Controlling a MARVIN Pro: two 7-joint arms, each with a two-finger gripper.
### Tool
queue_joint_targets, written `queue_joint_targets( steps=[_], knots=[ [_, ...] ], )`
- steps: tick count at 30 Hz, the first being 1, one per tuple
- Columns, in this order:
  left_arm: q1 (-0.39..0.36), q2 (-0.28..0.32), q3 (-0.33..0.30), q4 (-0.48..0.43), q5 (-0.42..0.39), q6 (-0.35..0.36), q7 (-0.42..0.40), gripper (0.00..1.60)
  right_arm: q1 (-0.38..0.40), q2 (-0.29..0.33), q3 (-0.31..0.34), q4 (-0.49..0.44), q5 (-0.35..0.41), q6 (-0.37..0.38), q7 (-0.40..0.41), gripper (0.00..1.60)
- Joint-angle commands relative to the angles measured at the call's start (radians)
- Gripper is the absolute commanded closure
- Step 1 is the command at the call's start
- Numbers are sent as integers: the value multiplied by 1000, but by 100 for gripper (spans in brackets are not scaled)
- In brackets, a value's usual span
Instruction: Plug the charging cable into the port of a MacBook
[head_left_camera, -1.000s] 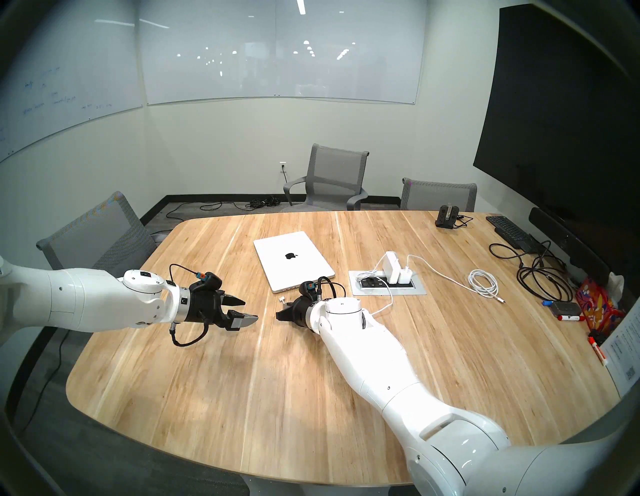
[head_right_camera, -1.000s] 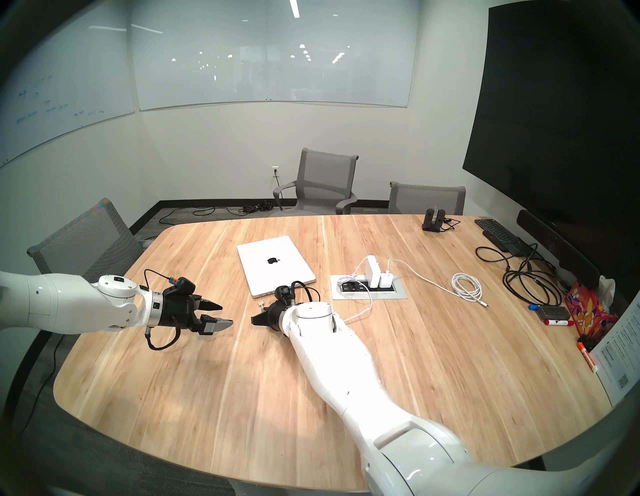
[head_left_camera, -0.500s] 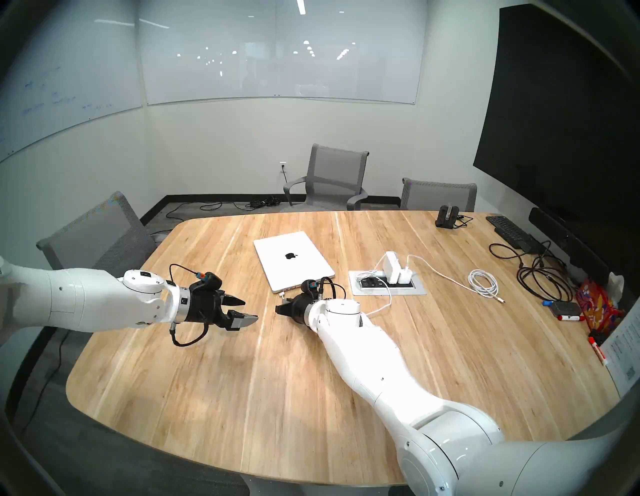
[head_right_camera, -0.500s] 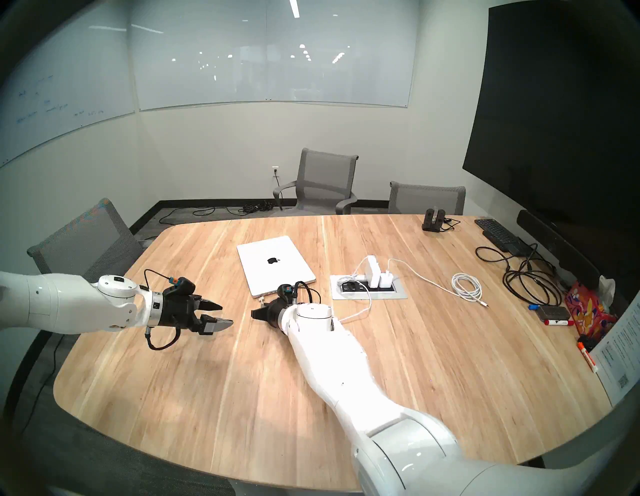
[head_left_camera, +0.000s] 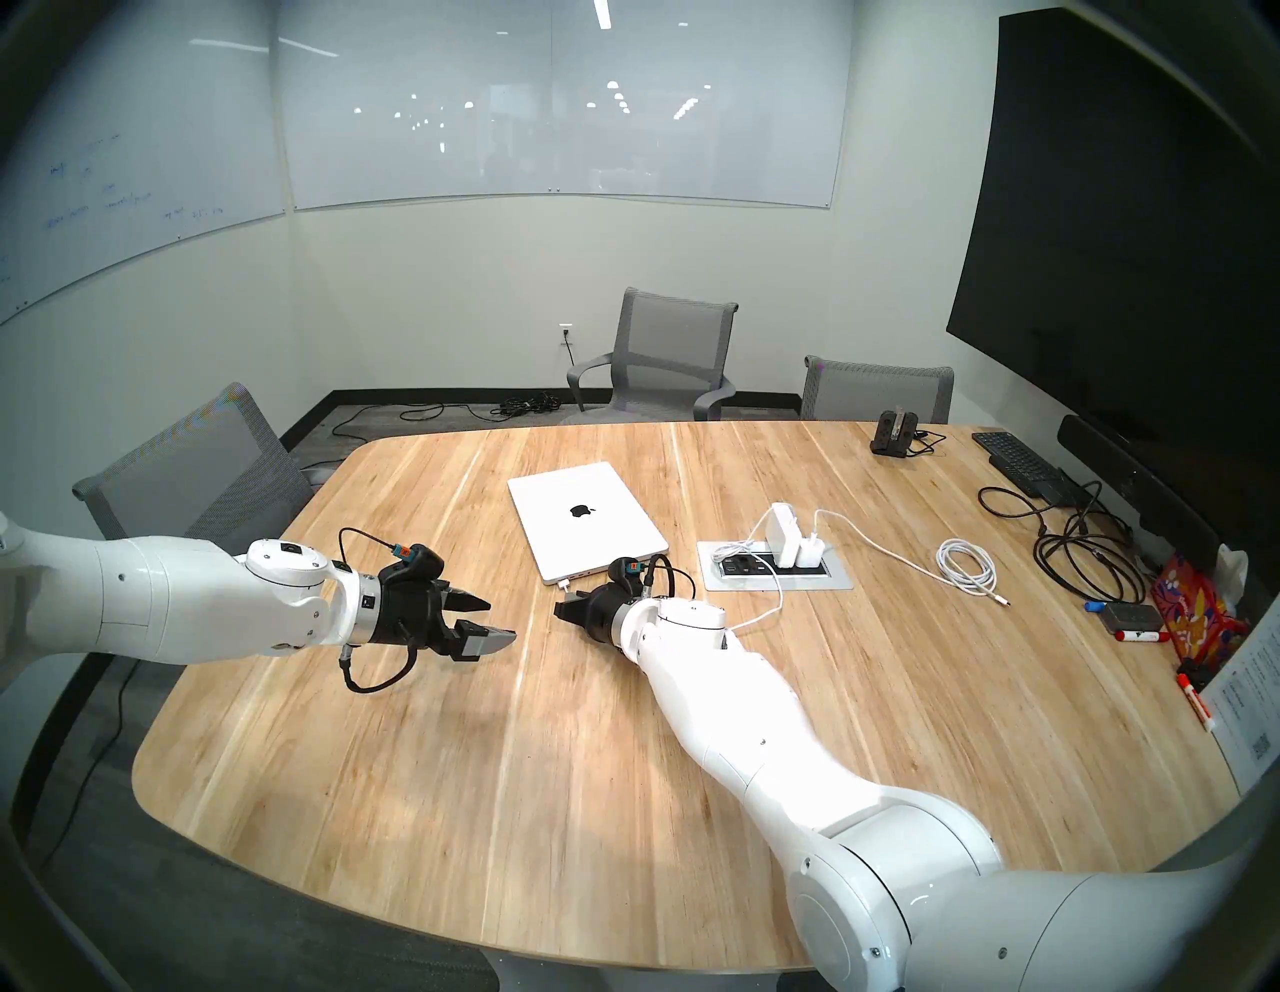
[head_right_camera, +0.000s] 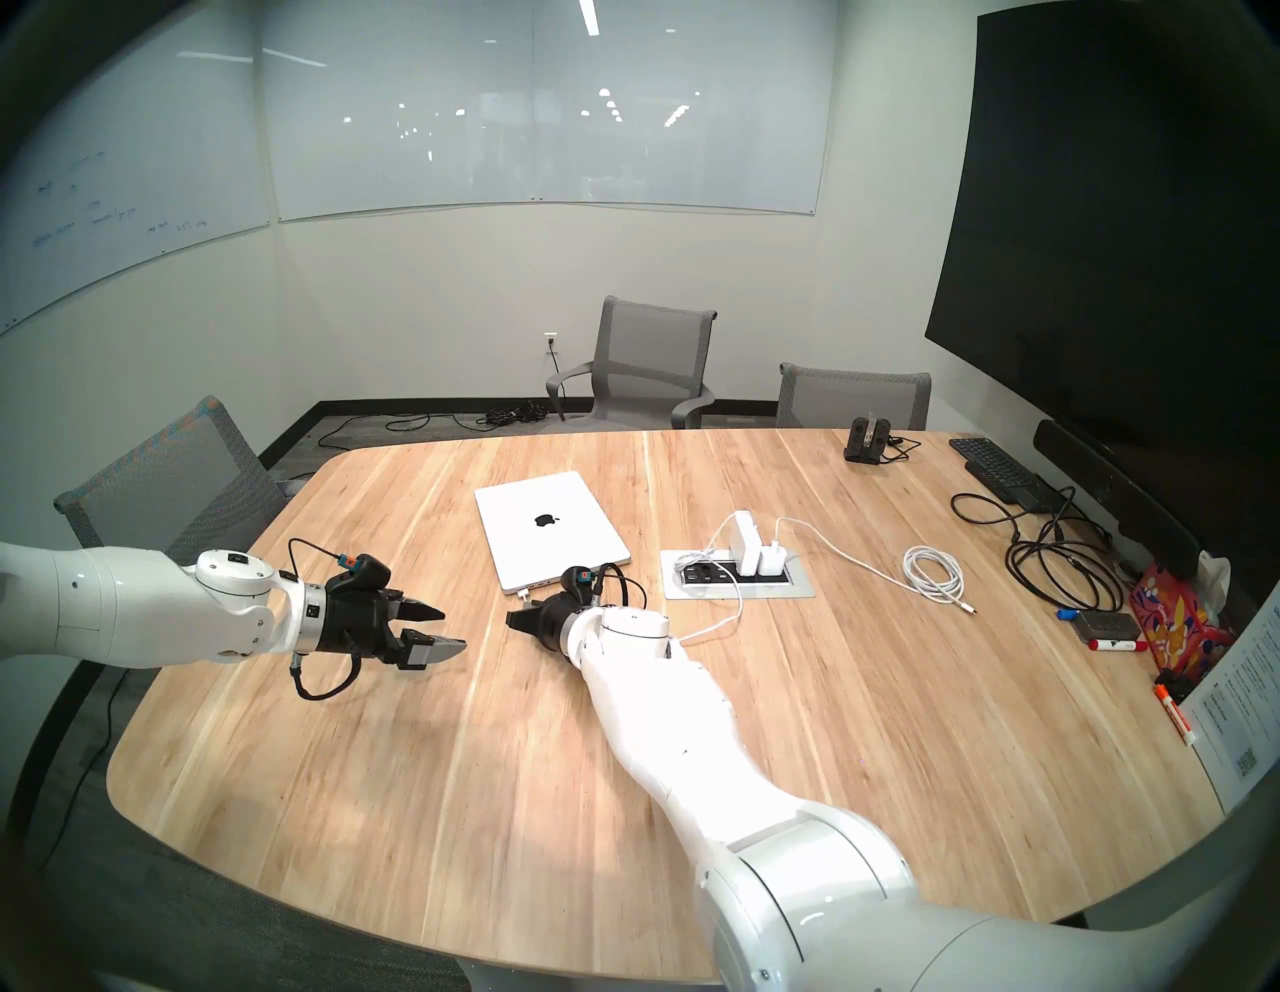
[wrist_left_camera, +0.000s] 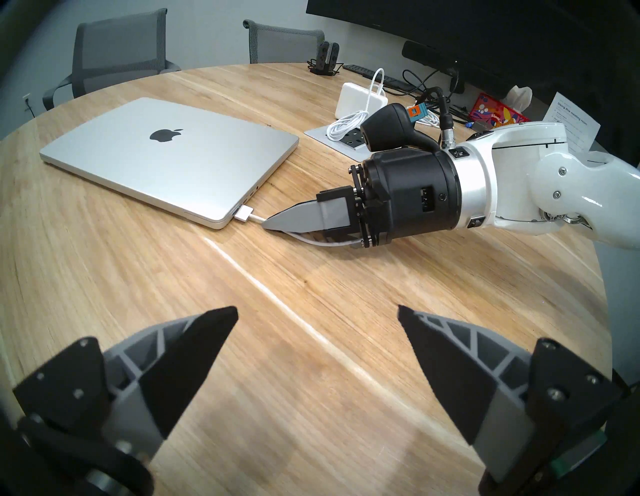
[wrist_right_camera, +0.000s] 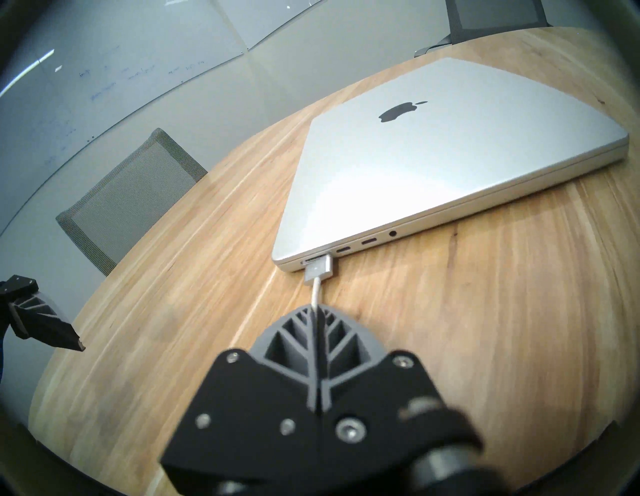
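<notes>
The silver MacBook (head_left_camera: 589, 526) lies shut near the table's middle; it also shows in the right wrist view (wrist_right_camera: 433, 149) and the left wrist view (wrist_left_camera: 166, 152). My right gripper (wrist_right_camera: 315, 308) is shut on the thin white charging cable (wrist_right_camera: 315, 292) a short way behind its connector (wrist_right_camera: 318, 270). The connector's front is against the endmost port (wrist_right_camera: 310, 260) on the laptop's near side edge, and largely covers it. Whether it is fully seated I cannot tell. The connector also shows touching the laptop's corner in the left wrist view (wrist_left_camera: 245, 213). My left gripper (head_left_camera: 502, 620) is open and empty, to the left.
A recessed power box (head_left_camera: 824, 578) with white chargers (head_left_camera: 786, 544) sits right of the laptop. A coiled white cord (head_left_camera: 966, 564), black cords (head_left_camera: 1080, 554), a black keyboard (head_left_camera: 1018, 461) and markers (head_left_camera: 1139, 634) lie at the far right. Grey chairs (head_left_camera: 665, 353) stand around the table.
My right gripper has moved the connector a short way to the laptop's side edge, where it now touches the endmost port. The left arm has not moved.
</notes>
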Motion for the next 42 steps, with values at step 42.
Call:
queue_joint_targets(
  steps=[42],
  knots=[
    [-18, -2, -13, 2, -1, -3, 2, 0, -56, -38, 38, -132, 30, 93, -15, 160]
  ],
)
